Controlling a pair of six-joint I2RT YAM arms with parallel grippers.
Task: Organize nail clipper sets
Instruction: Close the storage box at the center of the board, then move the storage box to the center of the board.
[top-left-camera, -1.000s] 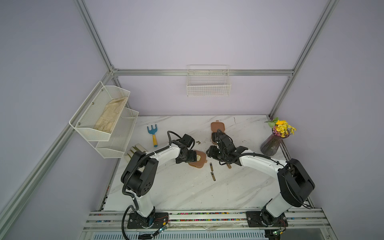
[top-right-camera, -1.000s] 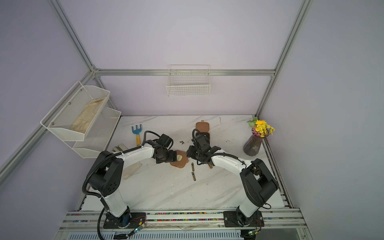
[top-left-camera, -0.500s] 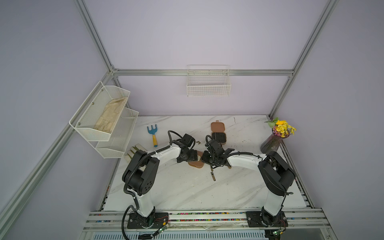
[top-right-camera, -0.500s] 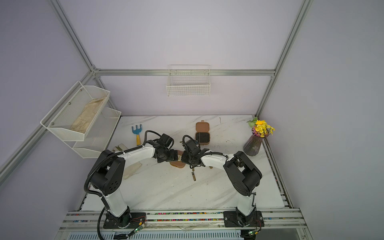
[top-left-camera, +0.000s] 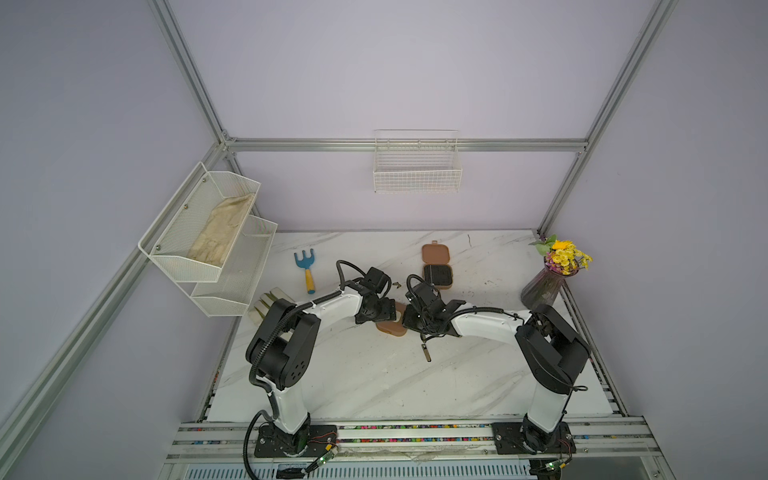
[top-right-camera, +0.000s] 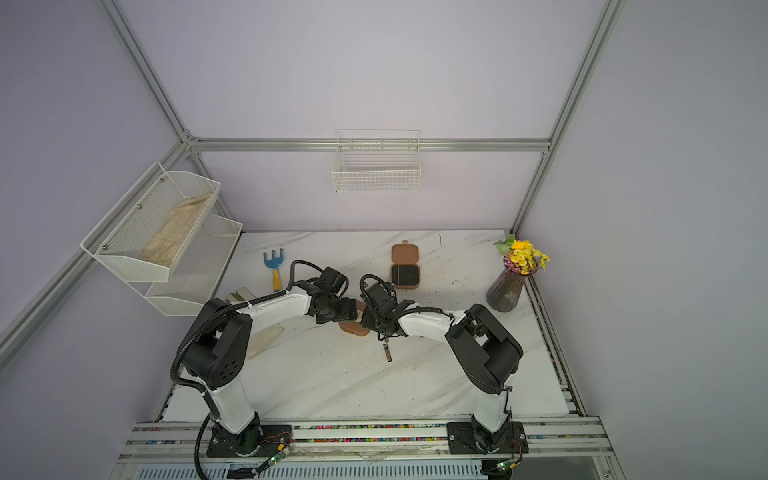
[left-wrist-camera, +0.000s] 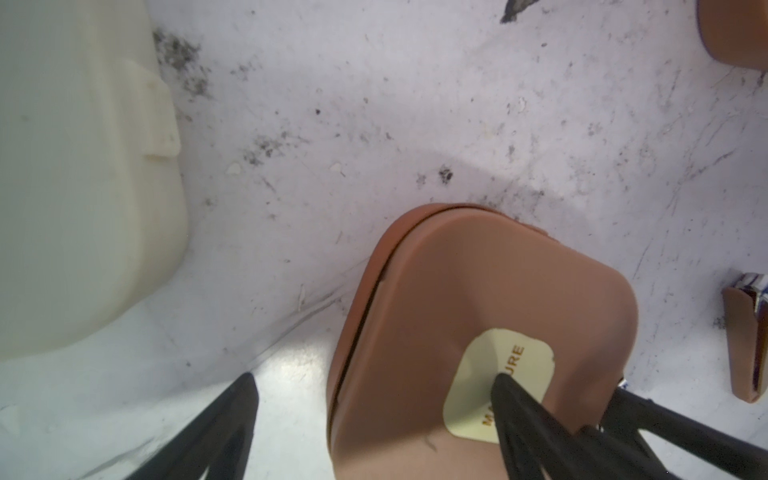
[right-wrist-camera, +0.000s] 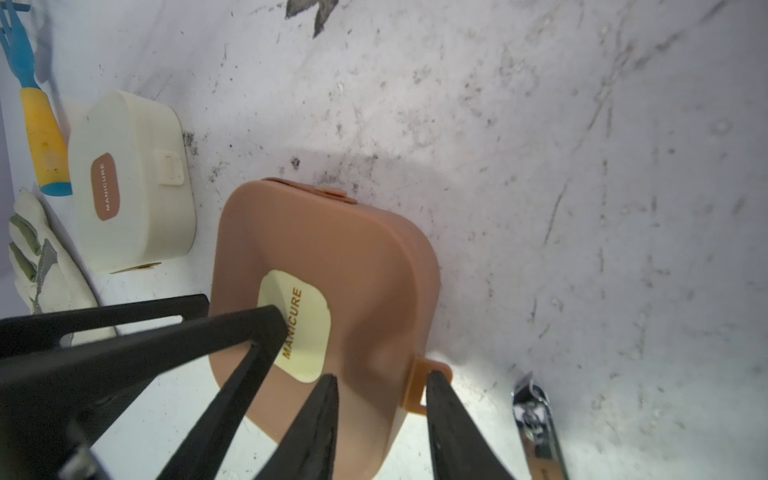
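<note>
Both top views are evenly and softly lit, slightly dim, with faint shadows; the aluminium frame bars (top-left-camera: 189, 75) splay with wide-angle stretch toward the edges. Beside the left gripper (left-wrist-camera: 374, 376), the white marble tabletop (left-wrist-camera: 291, 361) carries a bright glare patch. A soft grey shadow lies beyond the closed brown rounded-square case (left-wrist-camera: 478, 291). Farther from that gripper, the cream rounded case (left-wrist-camera: 75, 187) is washed out and out of focus. Just beside the right gripper (right-wrist-camera: 381, 376), the silver metal clipper (right-wrist-camera: 534, 415) glints.

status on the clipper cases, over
Left gripper jaws open, one finger pressing the closed brown case lid. Right gripper jaws part open at its latch tab. Silver clipper alongside, not blocking.
</note>
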